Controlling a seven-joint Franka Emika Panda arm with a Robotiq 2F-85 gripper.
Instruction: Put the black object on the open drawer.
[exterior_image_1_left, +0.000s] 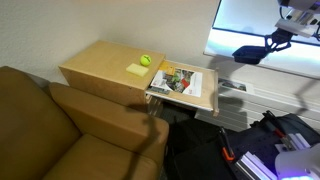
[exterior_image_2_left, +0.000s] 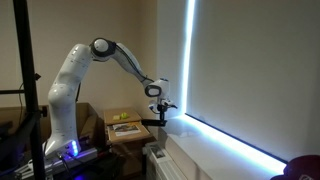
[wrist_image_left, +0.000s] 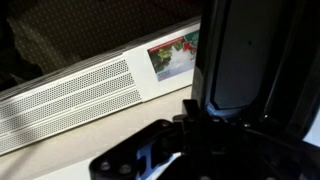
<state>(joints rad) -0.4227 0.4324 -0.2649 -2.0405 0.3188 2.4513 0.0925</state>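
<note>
Wrist view: the black object (wrist_image_left: 150, 158) lies at the upper right of the frame above the dark fingers (wrist_image_left: 240, 60). In an exterior view the gripper (exterior_image_1_left: 270, 43) is clamped on it in the air, beside the drawer (exterior_image_1_left: 207, 92) and well apart from it. A ball (exterior_image_1_left: 146, 60) rests on the cabinet (exterior_image_1_left: 100, 68).

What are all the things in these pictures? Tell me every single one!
black object: one, black, in the air, held by the gripper
open drawer: one, light wood, pulled out of the cabinet
printed papers: several, colourful, inside the drawer
cabinet: one, pale wood, beside the sofa
ball: one, yellow-green, on the cabinet top
paper square: one, yellow, next to the ball
sofa: one, brown
bag: one, black, on the floor
arm: one, white
gripper: one, dark, shut on the black object
</note>
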